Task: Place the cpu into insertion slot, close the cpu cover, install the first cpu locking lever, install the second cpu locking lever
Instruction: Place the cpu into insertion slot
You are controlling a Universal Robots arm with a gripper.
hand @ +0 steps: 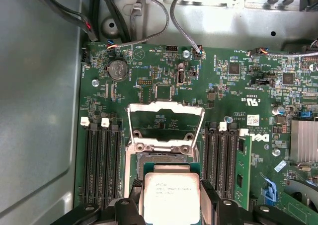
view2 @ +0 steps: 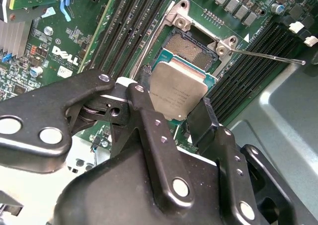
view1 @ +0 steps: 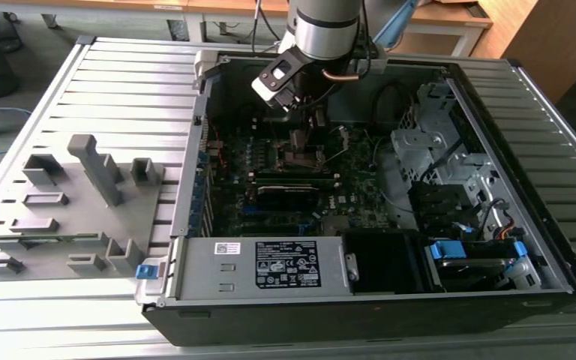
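The cpu [hand: 171, 197] [view2: 176, 91] is a flat square chip with a silver-grey top. My gripper [hand: 171, 204] [view2: 171, 100] is shut on it, one black finger against each of two opposite edges. It hangs tilted just above the insertion slot [view2: 191, 45] [hand: 166, 161] on the green motherboard, overlapping part of the slot. The cpu cover [hand: 166, 106] stands hinged up and open on the slot's far side. A thin wire locking lever [view2: 268, 56] sticks out, unlatched. In the exterior view the gripper [view1: 303, 124] reaches down into the open computer case over the slot [view1: 306, 155].
Long black memory slots [hand: 102, 160] [hand: 221, 158] flank the socket. A power supply [view1: 268, 266] fills the case's front, and drive cages [view1: 438, 150] line the exterior view's right. A grey fixture block [view1: 68, 202] lies on the table at the exterior view's left. Cables [hand: 149, 16] hang near the case wall.
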